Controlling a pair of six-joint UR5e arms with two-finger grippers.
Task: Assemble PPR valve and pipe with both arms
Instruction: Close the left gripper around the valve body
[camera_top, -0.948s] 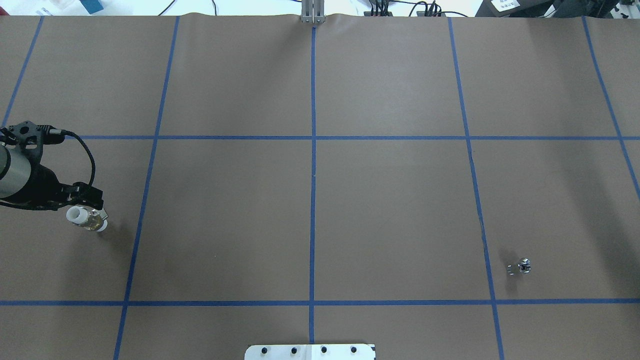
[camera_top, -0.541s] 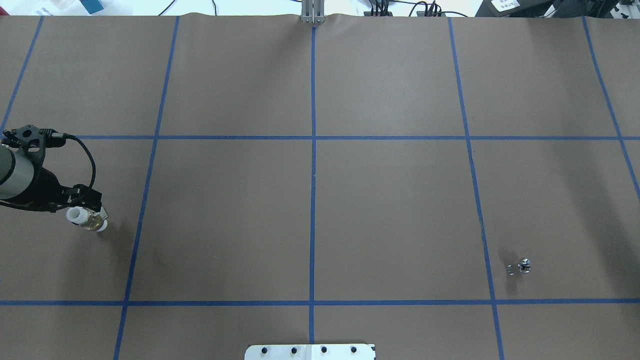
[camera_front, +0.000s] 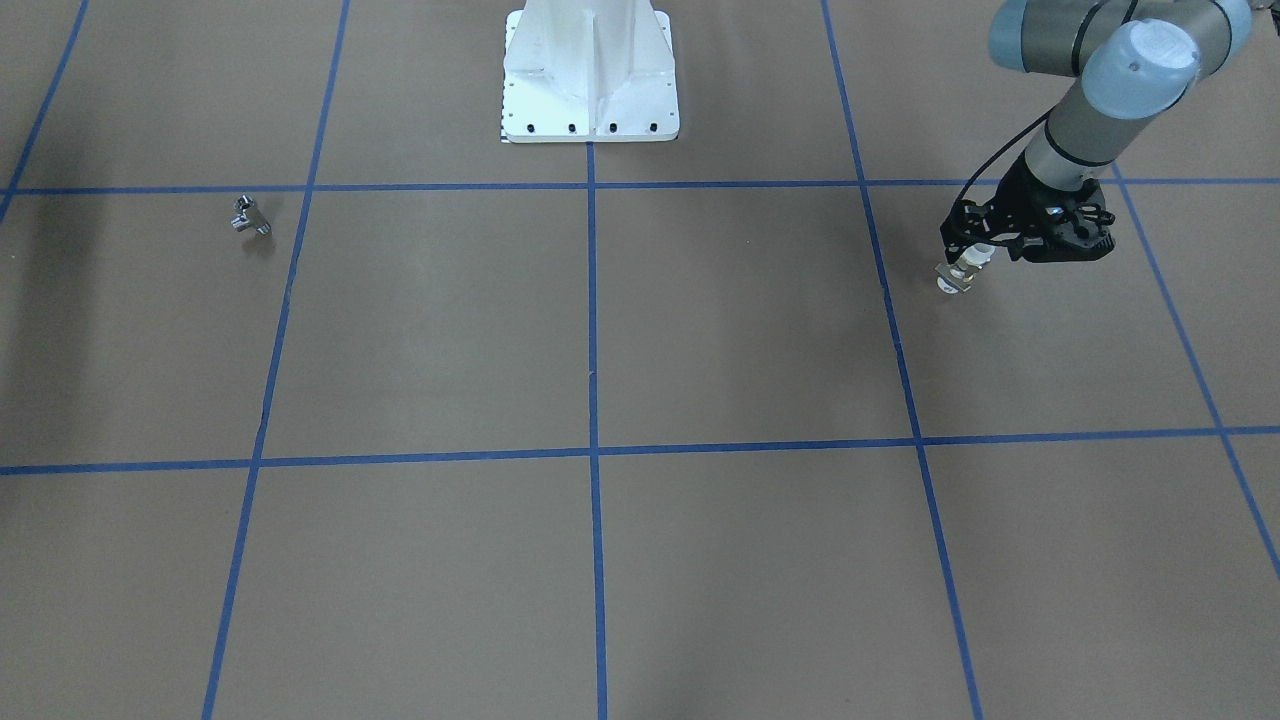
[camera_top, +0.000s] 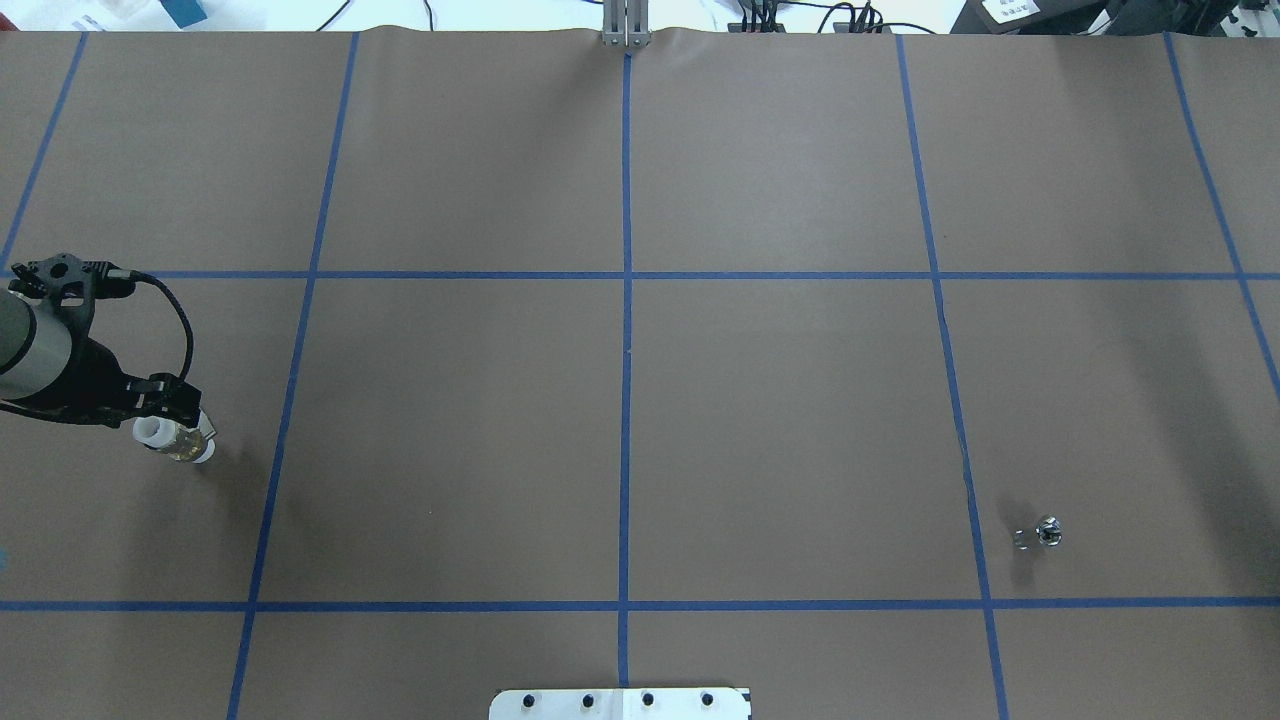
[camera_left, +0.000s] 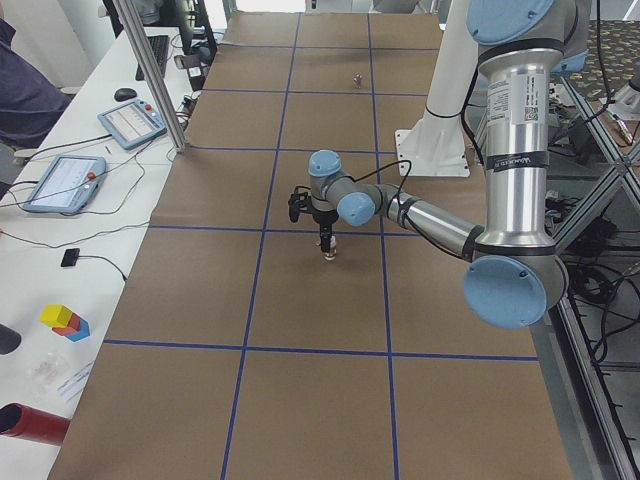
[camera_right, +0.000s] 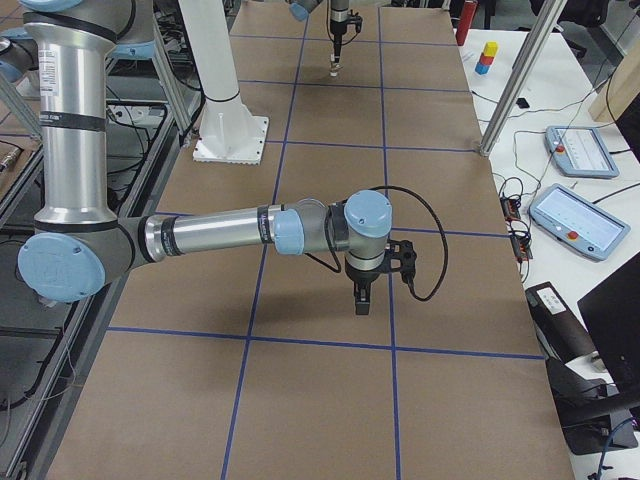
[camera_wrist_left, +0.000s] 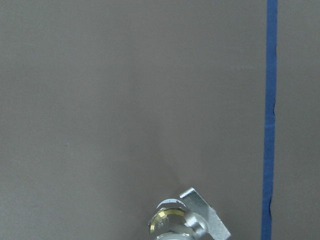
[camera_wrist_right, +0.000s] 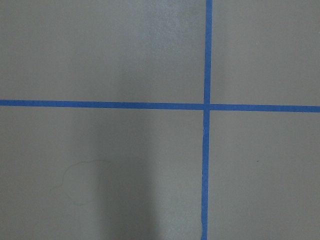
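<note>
Since the earlier overhead pictures the left arm (camera_top: 35, 355) has come down slightly, while the pipe (camera_top: 176, 441) and the valve (camera_top: 1040, 535) lie where they were. At the left edge of the overhead view, a little below the middle, the left tool (camera_top: 180, 410) points down over the pipe's white top end. The pipe stands roughly upright beneath it on the table (camera_top: 780, 420), its brass nut around the middle. Whether the fingers pinch the pipe or only stand around it, I cannot tell. The valve sits alone in the lower right of that view, just right of a blue tape line (camera_top: 975, 520) and well apart from the pipe. The right tool (camera_right: 361, 303) shows clearly only in the right side view, pointing down near the frame's middle; its state cannot be told.
</note>
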